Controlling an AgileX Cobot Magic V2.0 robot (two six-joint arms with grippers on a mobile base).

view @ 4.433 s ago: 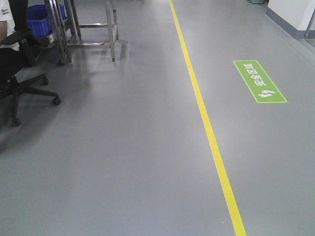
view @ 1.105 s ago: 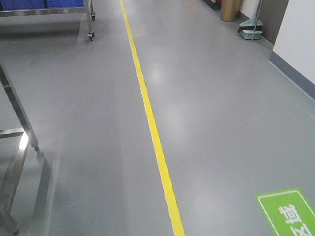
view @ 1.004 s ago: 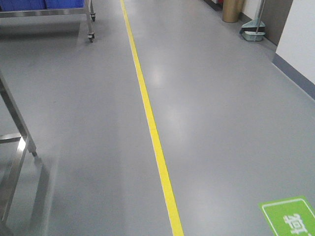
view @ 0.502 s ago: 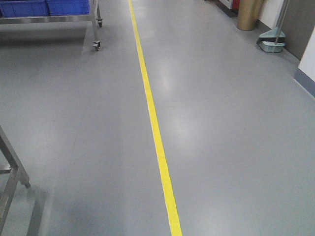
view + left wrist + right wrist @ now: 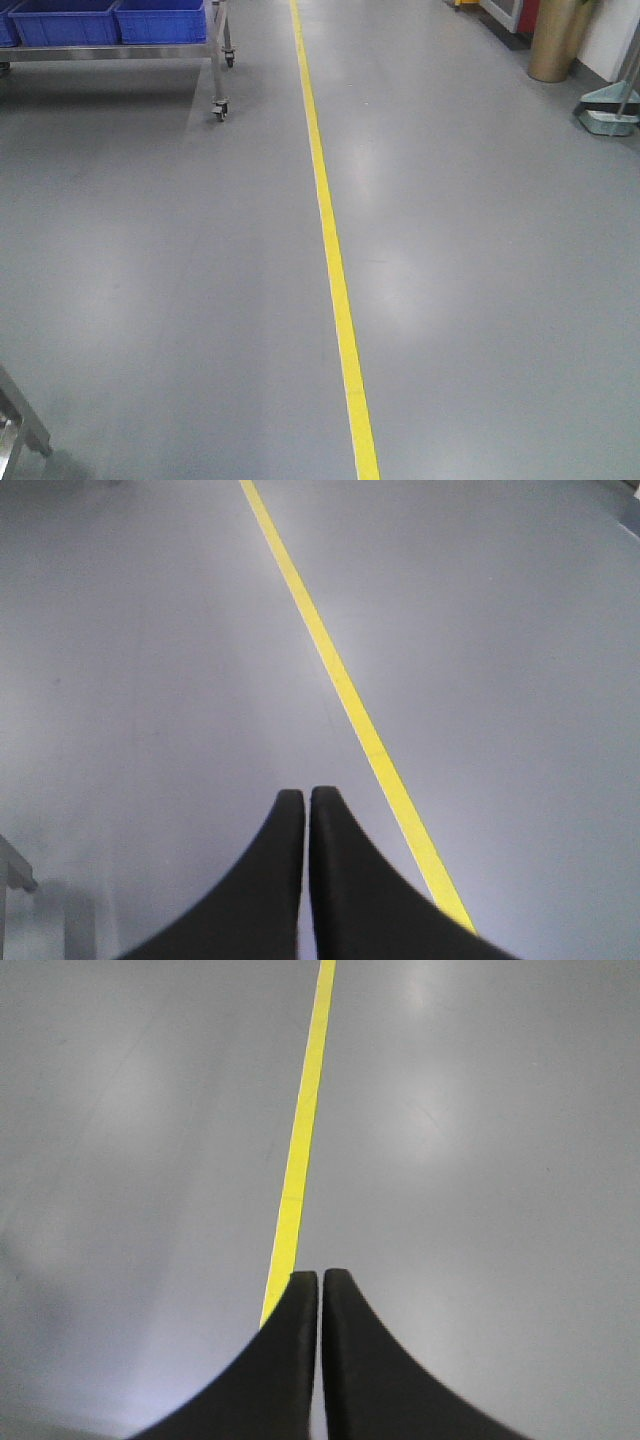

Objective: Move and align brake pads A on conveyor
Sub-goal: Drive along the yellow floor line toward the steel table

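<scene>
The brake pads A and the conveyor are out of view in every frame. My left gripper (image 5: 306, 794) is shut, its two black fingers pressed together with nothing between them, hanging over smooth grey floor just left of a yellow line (image 5: 330, 670). My right gripper (image 5: 320, 1276) is likewise shut and empty, with the same yellow line (image 5: 300, 1150) running up from behind its left finger. Neither gripper shows in the front view.
The yellow floor line (image 5: 330, 250) runs up the middle of the grey floor. A steel wheeled trolley (image 5: 218, 60) carrying blue bins (image 5: 110, 20) stands at the far left. A brass-coloured cylinder bin (image 5: 555, 40) and a dustpan (image 5: 608, 108) sit far right. A steel table leg (image 5: 20, 420) shows at the bottom left.
The front view has travelled forward along the yellow line: the green floor sign slid out of view and the near steel frame mostly so, and the trolley, bin and dustpan came closer.
</scene>
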